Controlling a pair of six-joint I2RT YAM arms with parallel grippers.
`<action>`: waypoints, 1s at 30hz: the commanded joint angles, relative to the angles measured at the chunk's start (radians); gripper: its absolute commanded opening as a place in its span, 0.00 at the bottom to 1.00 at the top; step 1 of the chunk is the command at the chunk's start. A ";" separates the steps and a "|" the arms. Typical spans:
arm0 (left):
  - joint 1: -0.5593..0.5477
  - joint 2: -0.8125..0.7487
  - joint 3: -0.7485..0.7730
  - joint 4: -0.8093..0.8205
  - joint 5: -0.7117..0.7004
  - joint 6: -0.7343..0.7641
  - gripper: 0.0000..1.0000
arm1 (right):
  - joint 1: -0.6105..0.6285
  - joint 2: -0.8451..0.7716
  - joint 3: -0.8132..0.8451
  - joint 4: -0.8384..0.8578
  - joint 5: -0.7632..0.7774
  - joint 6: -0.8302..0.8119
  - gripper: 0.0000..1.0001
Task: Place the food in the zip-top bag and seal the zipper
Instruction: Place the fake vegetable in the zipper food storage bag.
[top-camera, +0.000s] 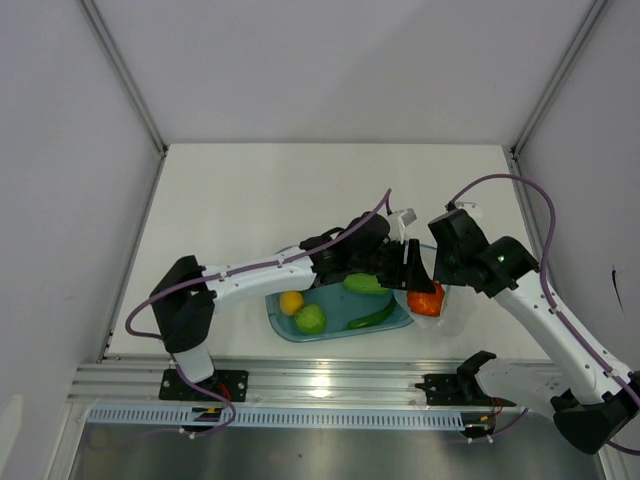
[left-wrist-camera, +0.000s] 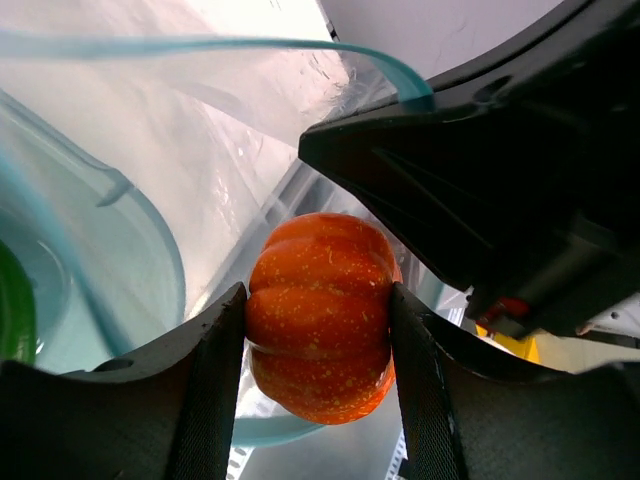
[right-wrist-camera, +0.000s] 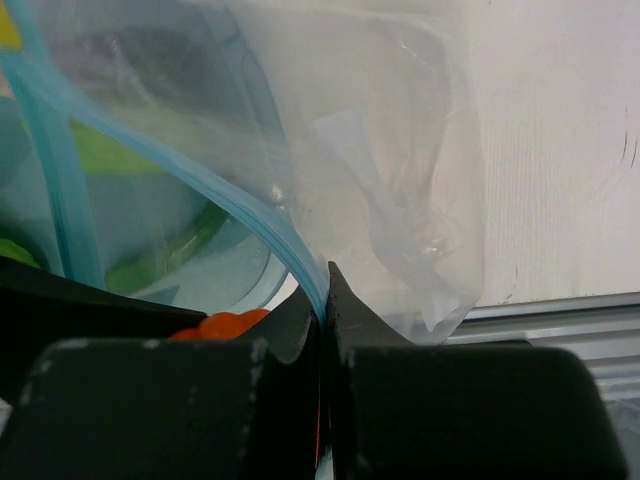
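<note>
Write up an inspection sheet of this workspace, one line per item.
Surface: white table, no spills seen.
Job's things: pumpkin at the mouth of the zip-top bag; yellow-orange fruit, green fruit, cucumber and chili in the blue tub.
Clutter: nothing seen.
Grippers: left pincer shut on the pumpkin; right pincer pinching the zipper.
Cables: purple cables loop along both arms.
Surroundings: white walls, metal frame posts, rail at the near edge.
</note>
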 joint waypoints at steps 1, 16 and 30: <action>-0.023 0.010 0.068 0.043 0.027 -0.029 0.21 | 0.003 -0.026 0.001 0.025 -0.001 0.018 0.00; -0.023 -0.254 -0.130 0.050 -0.194 0.131 1.00 | -0.001 -0.035 0.002 0.013 0.002 0.011 0.00; 0.020 -0.510 -0.319 -0.271 -0.551 0.152 1.00 | -0.006 -0.051 0.014 -0.044 0.024 0.000 0.00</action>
